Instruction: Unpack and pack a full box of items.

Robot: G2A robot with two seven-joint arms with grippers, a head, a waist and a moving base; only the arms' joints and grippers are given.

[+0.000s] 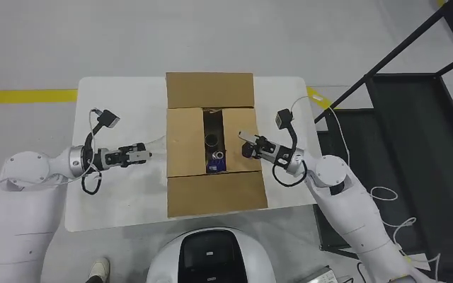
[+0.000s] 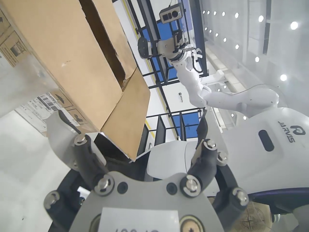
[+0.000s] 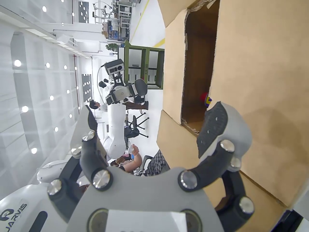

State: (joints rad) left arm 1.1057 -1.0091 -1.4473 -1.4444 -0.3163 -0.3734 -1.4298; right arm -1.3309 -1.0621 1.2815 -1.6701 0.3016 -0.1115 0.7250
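A brown cardboard box (image 1: 185, 141) stands mid-table. Its far flap (image 1: 210, 90) and near flap (image 1: 216, 192) lie outward, and its two side flaps are folded in with a narrow gap between them. Through the gap I see a dark round can (image 1: 211, 139) and a purple packet (image 1: 216, 163). My right gripper (image 1: 245, 144) hovers open over the right side flap (image 3: 253, 73), one fingertip (image 3: 214, 121) close to the flap's edge. A red and blue item (image 3: 206, 98) shows inside the gap. My left gripper (image 1: 144, 152) stands open, a short way from the box's left wall (image 2: 60, 37), holding nothing.
The white table (image 1: 120, 106) has bare room to the left and right of the box. A black metal rack (image 1: 396, 92) stands off the table's right edge. A yellow line (image 1: 35, 95) runs along the floor at the left.
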